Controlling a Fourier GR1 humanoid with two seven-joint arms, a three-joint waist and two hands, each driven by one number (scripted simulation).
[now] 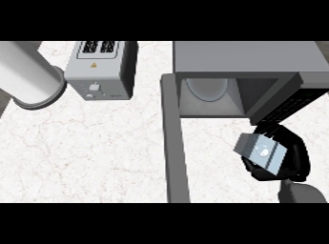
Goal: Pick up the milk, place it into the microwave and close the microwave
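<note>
Tabletop (89,152): white marbled stone that fills most of the head view and carries every appliance; dark floor shows past its left edge

Microwave (251,57): grey box at the upper right of the tabletop, standing open, its cavity facing down the view

Microwave cavity: holds only a pale round glass plate (208,88) lying on its floor; the milk is not inside

Microwave door (175,143): swung fully out on the left side of the cavity, seen edge-on as a long grey bar running from the microwave down to the lower edge of the view

Control panel (293,102): dark strip with rows of small dots on the right of the cavity, slanting towards the hand

White cylinder (19,71): large, lying tilted at the upper left corner, its grey-ringed end just beside the toaster; what it is cannot be told

Toaster (100,71): silver-grey, upright, left of the microwave and apart from it; two dark slots on top, nothing visible in them

Right robot hand (297,159): black, at the lower right, in front of the control panel, fingers and thumb curled round the milk

Milk (262,151): grey-blue carton, tilted, wrapped in the right robot hand, outside the microwave, below and right of the open cavity
</note>
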